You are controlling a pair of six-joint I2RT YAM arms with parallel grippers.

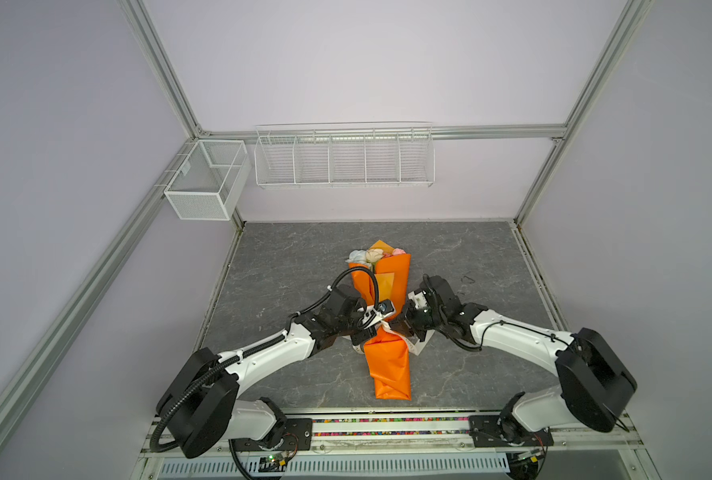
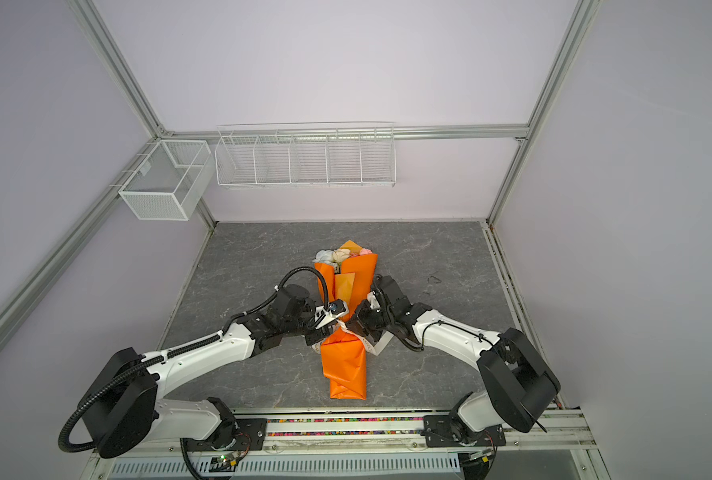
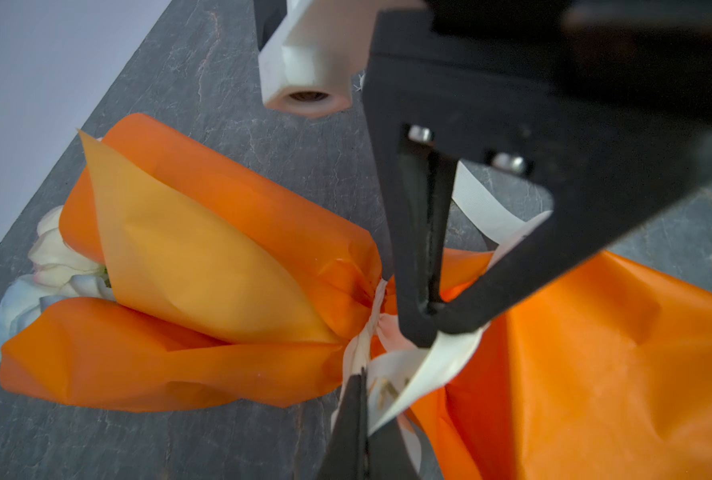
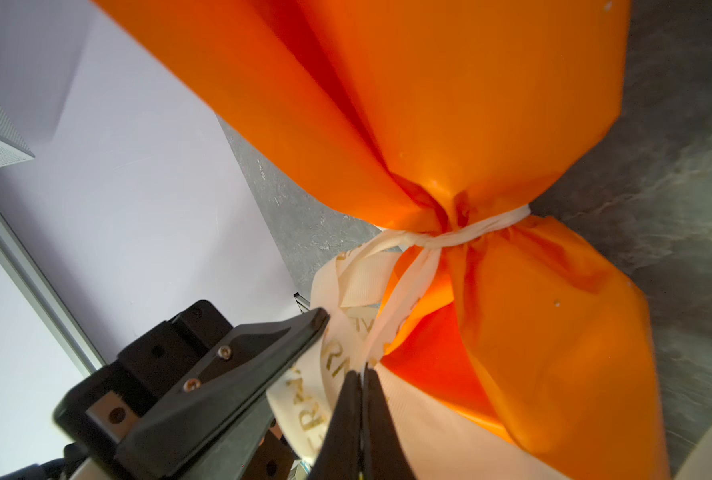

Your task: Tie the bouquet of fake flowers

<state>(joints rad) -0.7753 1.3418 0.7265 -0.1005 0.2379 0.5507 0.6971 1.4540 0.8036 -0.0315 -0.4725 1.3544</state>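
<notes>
The bouquet of fake flowers lies on the grey table, wrapped in orange paper, with pale blooms at its far end. A cream ribbon with gold lettering is cinched around the middle of the wrap. My left gripper is shut on a ribbon strand at the left side of the waist. From the right, my right gripper is shut on another ribbon strand running from the knot. The two grippers almost meet above the waist, and the stems are hidden by the paper.
A white wire rack with several compartments and a white mesh box hang on the back and left walls. A small dark wire-like thing lies on the slate table to the right of the bouquet.
</notes>
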